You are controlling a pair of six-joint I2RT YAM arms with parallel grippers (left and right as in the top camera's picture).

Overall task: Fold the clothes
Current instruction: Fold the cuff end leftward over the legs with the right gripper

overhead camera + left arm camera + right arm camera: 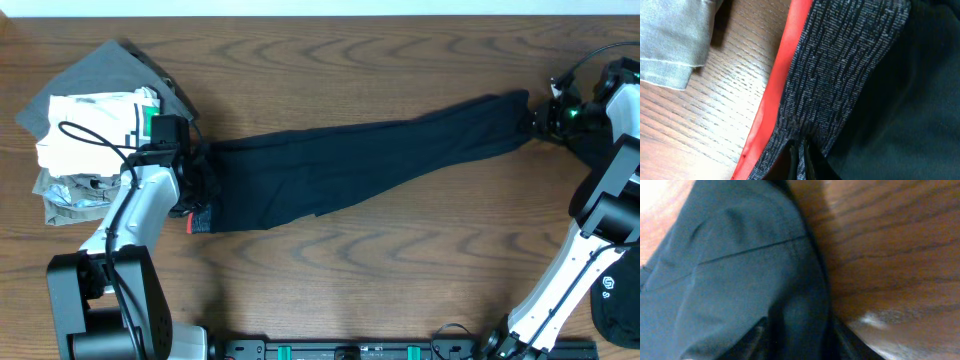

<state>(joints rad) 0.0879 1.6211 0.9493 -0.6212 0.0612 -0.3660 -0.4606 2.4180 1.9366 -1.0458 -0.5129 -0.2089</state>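
The trousers (360, 165) lie stretched across the table (400, 270), long axis running from near the left edge up toward the far right corner. The left gripper (801, 155) is clamped on the grey, coral-edged waistband (840, 75); the right gripper (800, 340) straddles the leg ends (515, 105), whether it pinches them I cannot tell. The cloth is black, soft, faintly creased

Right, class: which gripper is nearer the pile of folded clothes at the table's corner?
Left. The left gripper pinches the waistband right beside the pile. The right gripper sits at the far leg end of the trousers, across the table.
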